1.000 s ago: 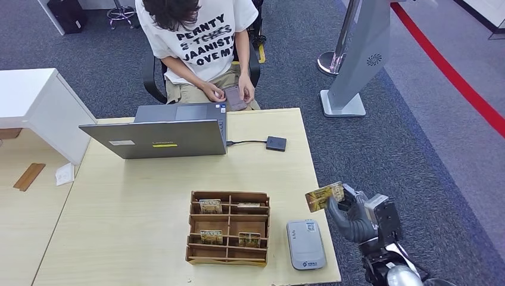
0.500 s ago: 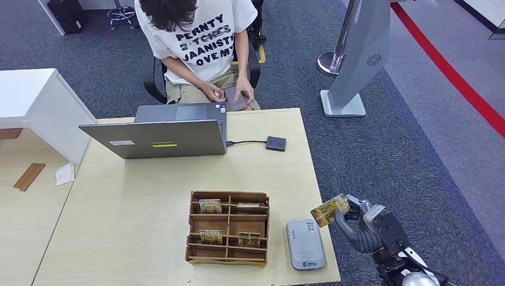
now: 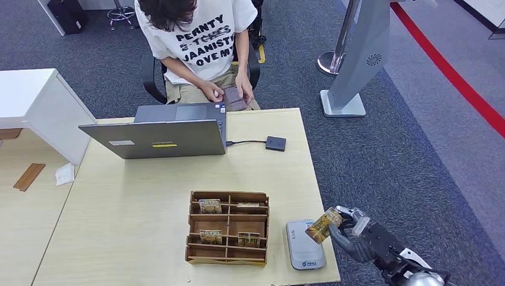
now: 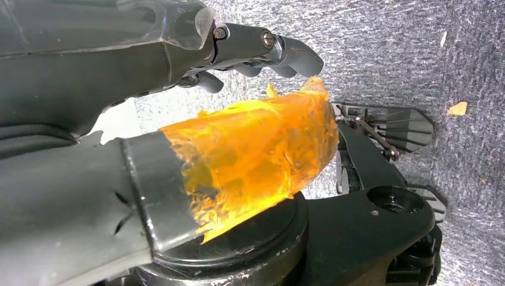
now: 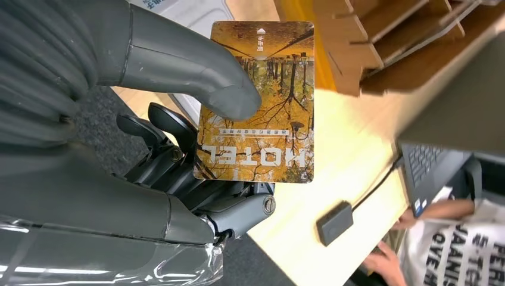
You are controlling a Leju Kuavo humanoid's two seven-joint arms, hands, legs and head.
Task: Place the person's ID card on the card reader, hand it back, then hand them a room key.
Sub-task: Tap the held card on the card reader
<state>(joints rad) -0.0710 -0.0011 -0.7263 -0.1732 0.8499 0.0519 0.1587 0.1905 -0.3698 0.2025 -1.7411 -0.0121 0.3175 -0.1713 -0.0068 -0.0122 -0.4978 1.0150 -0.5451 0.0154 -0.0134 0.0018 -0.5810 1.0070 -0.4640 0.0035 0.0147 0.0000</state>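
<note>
- Right hand pinches a card printed HOTEL, thumb pressed on its face and the other fingers behind it. The print suggests a room key, not an ID; I cannot confirm which.
- The card is clear of the bench, tilted, just above the far right corner of the card reader; not lying on the reader.
- Card reader: grey, flat on the bench, just right of the wooden card box. Nothing rests on its top.
- Card box holds more cards of the same print in several compartments.
- The person sits beyond the reader, at the far side of the bench behind the laptop, both hands on a dark item in the lap. What that item is, too small to tell.
- Judgement: if the held card is the room key, the ID steps may be over and the hand-over to the person is left. If it is to be read first, placing on the reader is not yet done.
- Right arm comes in low off the bench's right edge, hand turned toward the reader.
- Left hand: seen close up, fingers slightly apart, nothing visibly in them, orange tape on the thumb.
</note>
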